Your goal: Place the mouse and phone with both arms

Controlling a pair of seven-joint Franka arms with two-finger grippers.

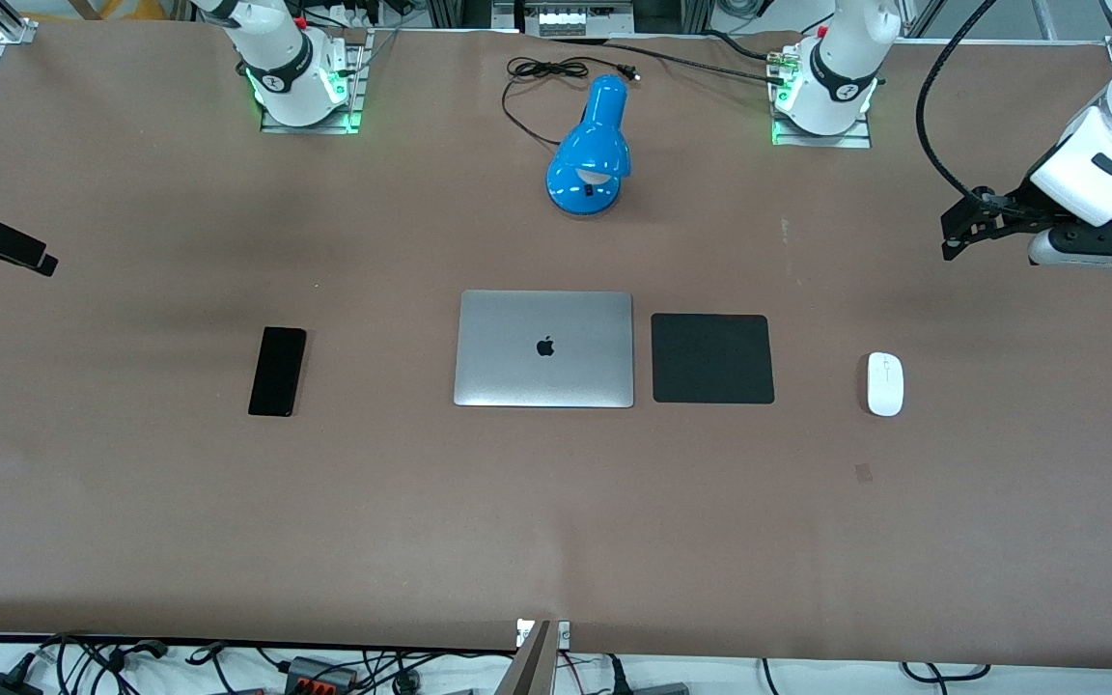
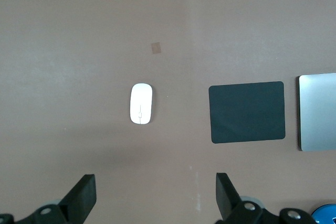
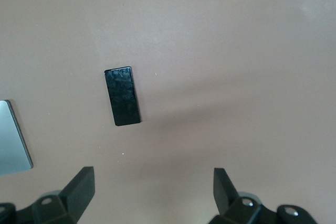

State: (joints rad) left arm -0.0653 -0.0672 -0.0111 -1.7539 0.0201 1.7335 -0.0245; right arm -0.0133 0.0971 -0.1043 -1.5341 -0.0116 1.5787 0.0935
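The white mouse (image 1: 884, 383) lies on the brown table toward the left arm's end, beside the black mouse pad (image 1: 711, 358). It also shows in the left wrist view (image 2: 141, 104). The black phone (image 1: 277, 371) lies flat toward the right arm's end and shows in the right wrist view (image 3: 122, 96). My left gripper (image 1: 950, 234) hangs open and empty over bare table, apart from the mouse; its fingers (image 2: 84, 192) stand wide. My right gripper (image 1: 35, 259) hangs open and empty over bare table at the right arm's end, apart from the phone; its fingers (image 3: 81, 184) stand wide.
A closed silver laptop (image 1: 543, 347) lies mid-table between the phone and the mouse pad. A blue desk lamp (image 1: 590, 145) with a black cord stands farther from the front camera than the laptop. Both arm bases stand along the table's edge farthest from the camera.
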